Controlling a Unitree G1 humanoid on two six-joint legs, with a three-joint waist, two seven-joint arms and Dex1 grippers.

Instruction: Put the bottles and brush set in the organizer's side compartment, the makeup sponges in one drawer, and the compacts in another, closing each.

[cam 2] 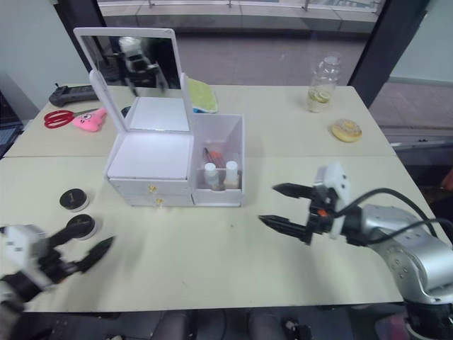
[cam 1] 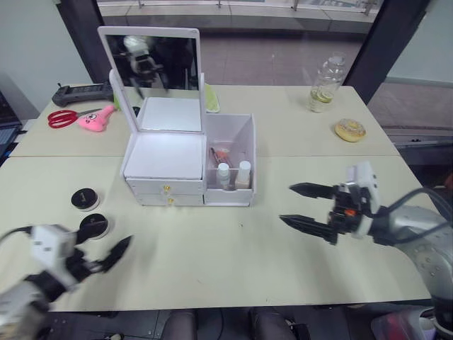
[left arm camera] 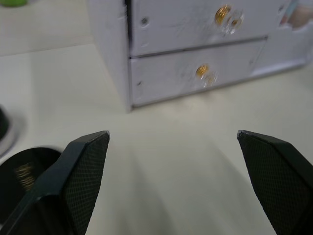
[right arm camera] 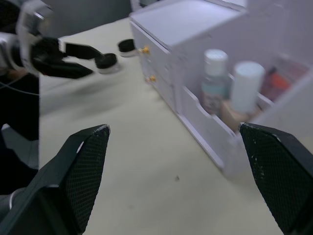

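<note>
Two compacts left on table

We see both compacts [cam 1: 89,212] beside the organizer [cam 1: 166,166], drawers shut; bottles [cam 1: 233,173] and brush set [cam 1: 219,154] already in the side compartment [cam 1: 237,142]. Our left gripper [cam 1: 113,256] hangs wide open, empty, near the closer compact. Right gripper [cam 1: 306,207] also open, empty. Next, prob.: grip compact, open a drawer.

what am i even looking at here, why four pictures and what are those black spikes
It is a humanoid robot at a table. Two pictures come from cameras on its head, looking down; the other two sit on its wrists. The black spikes are fingers of its two pincers: the left pincer and the right pincer, both open and holding nothing. On the table stands a white organizer with a mirror and two shut drawers; two small bottles stand in its side bin. Two black compacts lie near the left pincer. Farther back are scissors and a drink bottle.
</note>
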